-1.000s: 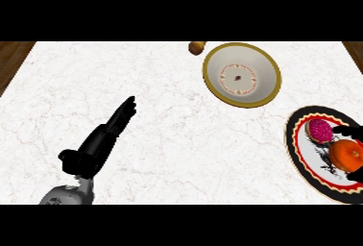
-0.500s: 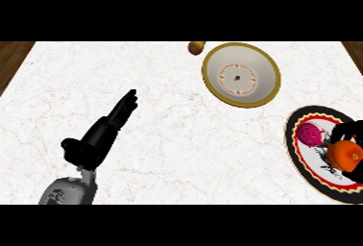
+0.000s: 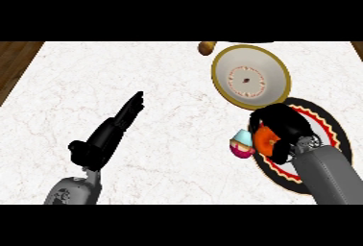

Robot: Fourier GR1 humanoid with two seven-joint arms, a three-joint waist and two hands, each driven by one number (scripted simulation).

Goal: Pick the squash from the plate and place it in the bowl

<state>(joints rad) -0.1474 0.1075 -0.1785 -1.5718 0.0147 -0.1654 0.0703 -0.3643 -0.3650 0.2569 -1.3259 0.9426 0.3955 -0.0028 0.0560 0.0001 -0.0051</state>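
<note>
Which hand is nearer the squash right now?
Right. The right hand is curled over the orange squash on the plate; the left hand rests open far across the counter.

A white marble tabletop [image 3: 142,72] with faint grey veining is filling nearly the whole view under even light. Brown wooden flooring [image 3: 16,60] is showing beyond the tabletop's left edge and again in a sliver past its far right corner.

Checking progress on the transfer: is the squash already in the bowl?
No. The bowl holds nothing, while the orange squash sits over the plate under the curled fingers of the right hand.
</note>
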